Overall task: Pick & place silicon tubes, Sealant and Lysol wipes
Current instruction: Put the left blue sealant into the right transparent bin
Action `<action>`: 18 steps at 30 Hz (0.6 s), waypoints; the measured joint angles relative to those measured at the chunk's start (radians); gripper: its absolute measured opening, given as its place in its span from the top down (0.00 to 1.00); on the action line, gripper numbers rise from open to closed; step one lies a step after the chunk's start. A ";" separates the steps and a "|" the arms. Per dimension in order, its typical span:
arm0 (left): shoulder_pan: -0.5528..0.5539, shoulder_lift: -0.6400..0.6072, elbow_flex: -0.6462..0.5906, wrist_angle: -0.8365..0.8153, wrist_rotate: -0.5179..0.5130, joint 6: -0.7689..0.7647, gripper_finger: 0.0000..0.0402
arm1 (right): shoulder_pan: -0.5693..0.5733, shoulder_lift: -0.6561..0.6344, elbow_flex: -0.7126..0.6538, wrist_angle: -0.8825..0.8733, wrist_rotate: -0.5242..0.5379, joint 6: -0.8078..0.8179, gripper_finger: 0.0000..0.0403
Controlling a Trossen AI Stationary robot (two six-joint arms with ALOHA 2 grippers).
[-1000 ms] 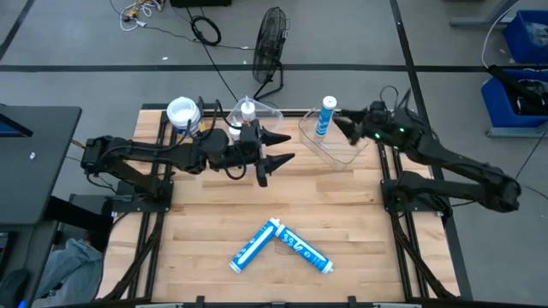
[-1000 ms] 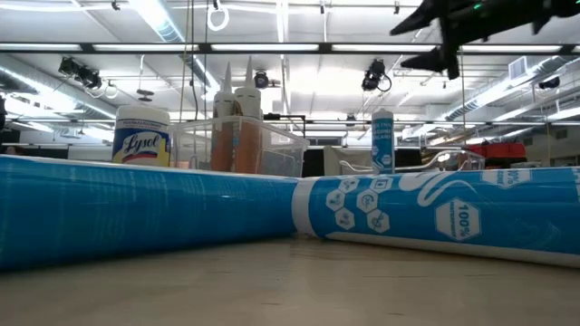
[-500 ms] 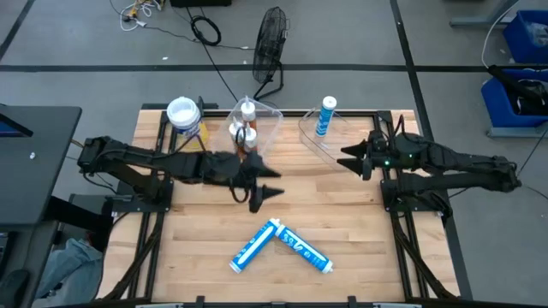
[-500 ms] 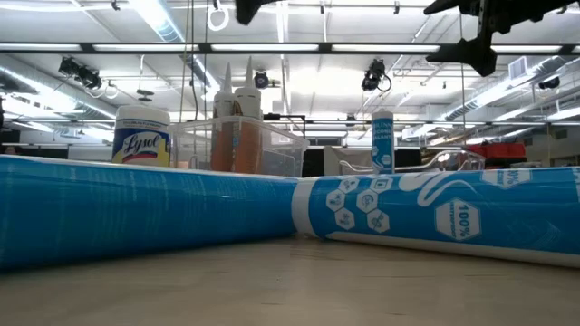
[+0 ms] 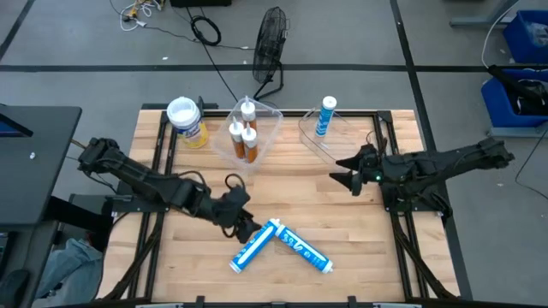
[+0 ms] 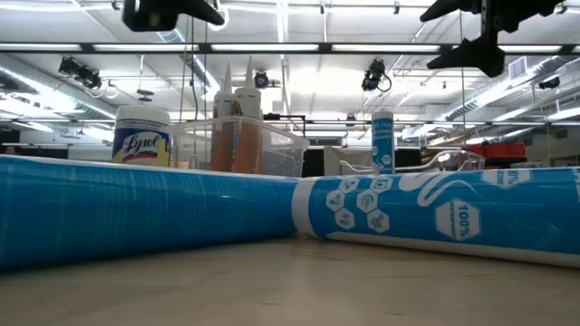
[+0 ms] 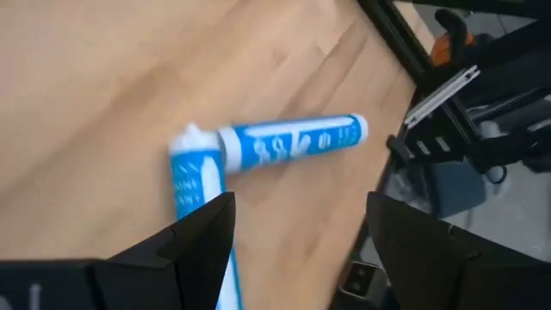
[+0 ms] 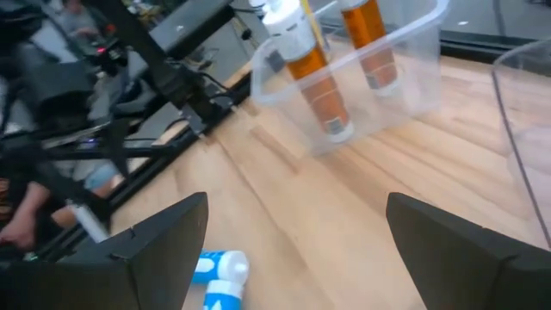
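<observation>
Two blue-white tubes (image 7: 288, 142) meet, apparently touching, on wood table (image 7: 103, 77).

A black pedestal fan (image 5: 272, 38) stands on the grey floor behind the wooden table (image 5: 351, 231), loose cables (image 5: 204, 31) lie near it, and blue bins (image 5: 523, 51) sit far right.

In the low view, two blue-and-white tubes (image 6: 272, 213) run off both edges, hiding the yellow Lysol canister's (image 6: 141, 136) base.
</observation>
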 joint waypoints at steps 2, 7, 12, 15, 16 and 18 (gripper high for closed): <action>-0.023 0.016 0.000 -0.001 0.006 -0.066 0.33 | 0.037 0.031 0.000 0.009 0.054 0.024 0.11; -0.076 0.085 0.000 -0.022 0.023 -0.204 0.33 | 0.115 0.115 0.000 0.049 0.121 0.063 0.11; -0.097 0.174 0.000 -0.059 0.091 -0.300 0.33 | 0.163 0.197 0.000 0.139 0.137 0.063 0.11; -0.093 0.222 0.000 -0.073 0.129 -0.348 0.33 | 0.174 0.237 0.000 0.190 0.137 0.063 0.11; -0.092 0.235 0.000 -0.074 0.133 -0.363 0.33 | 0.175 0.250 0.000 0.206 0.137 0.063 0.11; -0.089 0.254 0.000 -0.073 0.143 -0.384 0.33 | 0.177 0.270 0.000 0.221 0.137 0.063 0.11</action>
